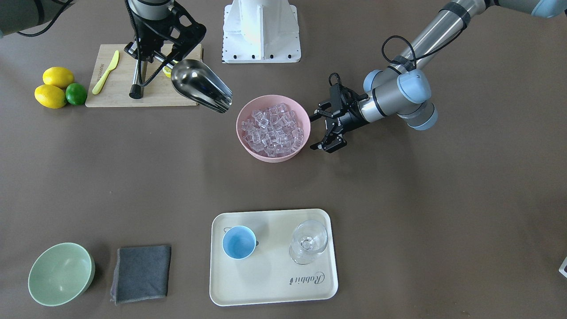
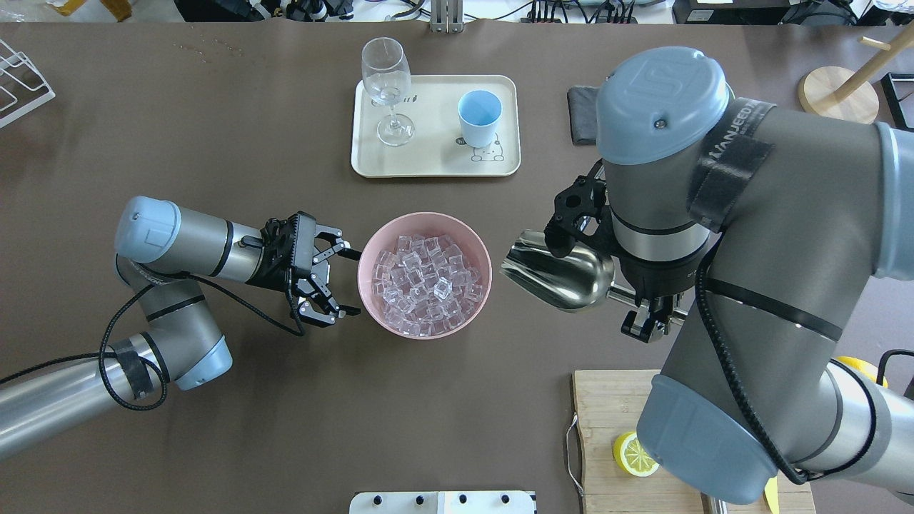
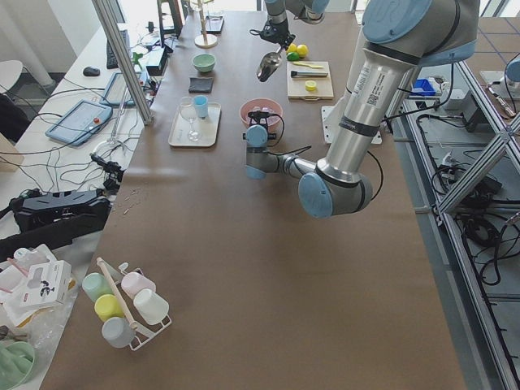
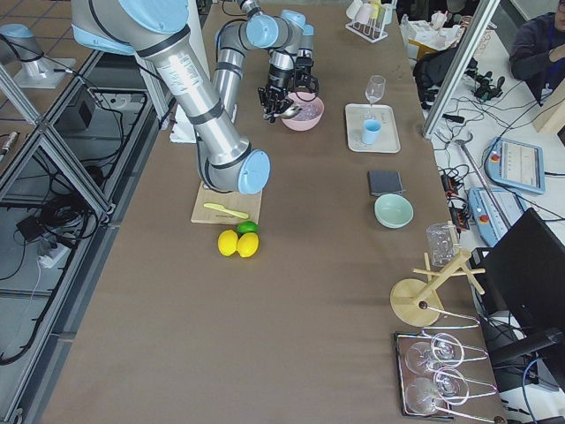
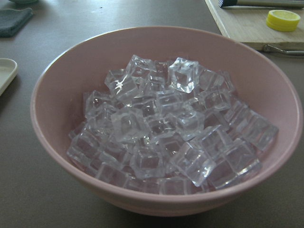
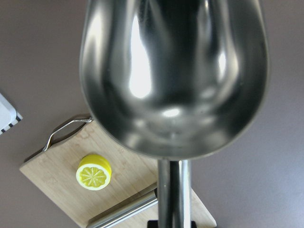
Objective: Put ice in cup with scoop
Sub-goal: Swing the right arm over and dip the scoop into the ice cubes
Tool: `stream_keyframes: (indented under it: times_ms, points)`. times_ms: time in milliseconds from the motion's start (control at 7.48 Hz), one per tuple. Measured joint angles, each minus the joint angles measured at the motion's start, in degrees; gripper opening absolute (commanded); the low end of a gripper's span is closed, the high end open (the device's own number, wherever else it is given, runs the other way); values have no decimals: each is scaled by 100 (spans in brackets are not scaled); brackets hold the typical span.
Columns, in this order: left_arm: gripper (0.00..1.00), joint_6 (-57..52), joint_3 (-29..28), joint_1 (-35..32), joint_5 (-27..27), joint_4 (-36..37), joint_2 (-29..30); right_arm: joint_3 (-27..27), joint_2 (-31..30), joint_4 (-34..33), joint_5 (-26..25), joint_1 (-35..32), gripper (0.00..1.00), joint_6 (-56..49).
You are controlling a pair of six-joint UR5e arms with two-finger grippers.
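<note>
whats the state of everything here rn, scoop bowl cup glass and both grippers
pink bowl, full of ice
scoop, empty, held in the air beside the pink bowl
cup, upright and empty on the tray
glass, upright, looks empty
left gripper, open, next to the pink bowl
right gripper, shut on the scoop handle
green bowl, empty

Robotics lab: aluminium framing [image 3: 123, 61], loose cables [image 3: 479, 231], a tablet [image 3: 79, 122] beside a long brown table [image 3: 244, 268].

The cream tray [image 1: 266, 277] bears the script word "Rabbit".
</note>
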State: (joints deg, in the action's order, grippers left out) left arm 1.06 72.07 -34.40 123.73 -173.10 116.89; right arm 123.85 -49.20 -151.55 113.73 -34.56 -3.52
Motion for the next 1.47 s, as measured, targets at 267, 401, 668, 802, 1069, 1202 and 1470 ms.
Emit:
stream_keyframes:
  times_ms: [267, 401, 668, 802, 1069, 1202, 1470]
  points:
    - [98, -4, 3, 9, 14, 0, -6, -271, 404, -869, 92, 113, 0, -36]
    - [98, -7, 2, 16, 14, 1, -8, -462, 617, -1179, 212, 127, 0, -41]
    - [98, -9, 1, 26, 8, 3, -8, -979, 1076, -1378, 324, 126, 0, -40]
    - [98, -9, 0, 28, 8, 4, -10, -1515, 1420, -1401, 342, 127, 0, -43]
    - [98, -9, 3, 29, 14, 4, -34, -2382, 1868, -1434, 372, 215, 0, -117]
    - [98, -9, 6, 30, 14, 4, -39, -2664, 2003, -1462, 376, 296, 0, -171]
    - [98, -9, 8, 30, 12, 5, -47, -3412, 2414, -1509, 378, 368, 0, -392]
